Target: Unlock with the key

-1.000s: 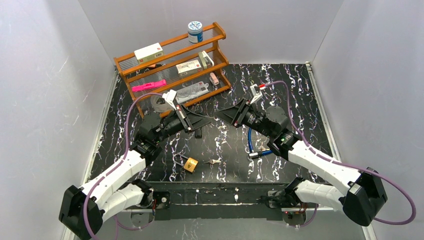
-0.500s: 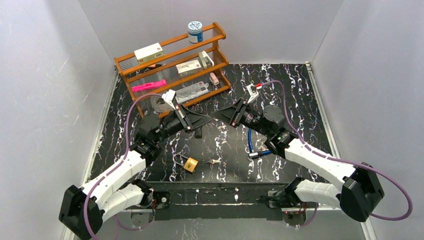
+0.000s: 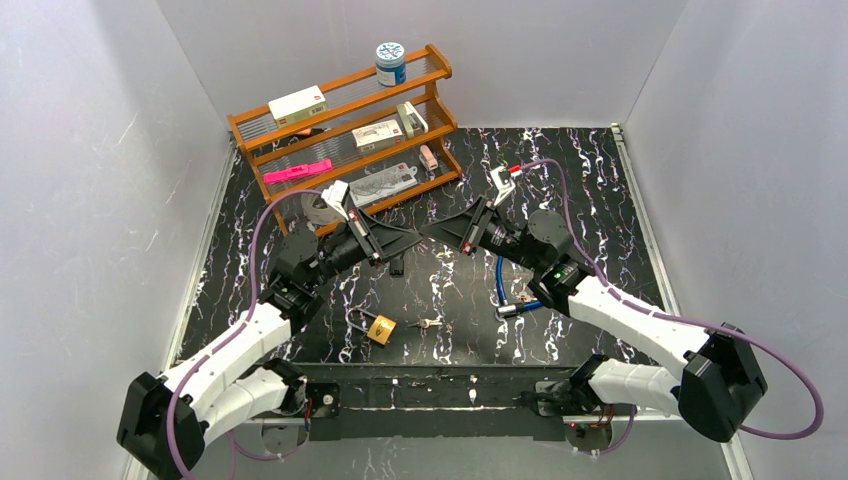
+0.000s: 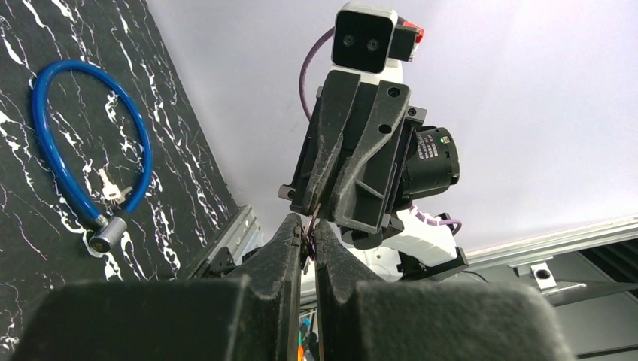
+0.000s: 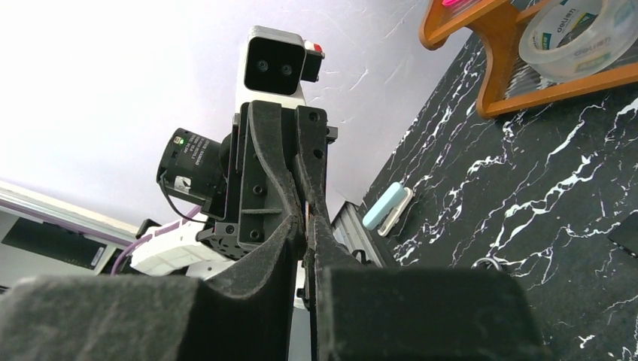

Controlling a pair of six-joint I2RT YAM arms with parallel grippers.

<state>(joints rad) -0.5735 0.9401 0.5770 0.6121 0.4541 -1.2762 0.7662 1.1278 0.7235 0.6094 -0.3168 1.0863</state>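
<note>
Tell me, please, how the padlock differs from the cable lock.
The padlock is a small brass block with a metal shackle; the cable lock is a long blue loop. The padlock lies before the left arm; the cable lock lies partly under the right arm. Keys lie beside the padlock; keys lie inside the cable lock's loop. Both rest on the table, unheld.

We look into a lab test cell: white walls (image 3: 90, 200) enclose a black marbled desk (image 3: 620, 200), with a wooden rack (image 3: 345, 120) at eleven o'clock.
</note>
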